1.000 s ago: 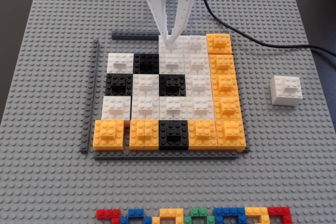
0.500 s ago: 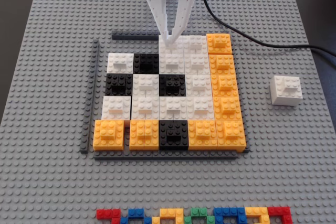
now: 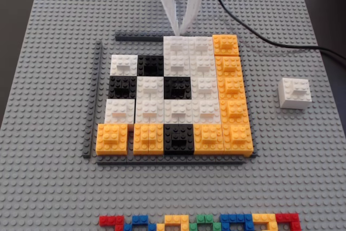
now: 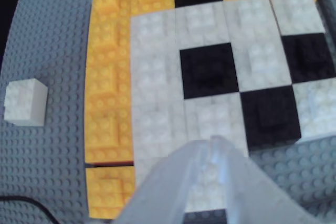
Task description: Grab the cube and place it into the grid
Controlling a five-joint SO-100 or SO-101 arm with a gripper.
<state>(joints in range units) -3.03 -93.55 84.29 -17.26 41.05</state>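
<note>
In the fixed view the white translucent gripper (image 3: pixel 180 30) hangs at 12 o'clock above the square grid of white, black and orange studded blocks (image 3: pixel 175 101). Its jaws are clenched to one point and hold nothing. The white studded cube (image 3: pixel 295 93) stands alone on the grey studded baseplate (image 3: pixel 54 68), at 3 o'clock, well apart from the grid.

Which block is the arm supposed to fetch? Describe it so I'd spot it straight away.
In the fixed view, find the big square mosaic on the grey studded baseplate. To its right, standing alone on bare studs, sits the white cube. Unlike the mosaic's white blocks, it touches no other block.
</note>
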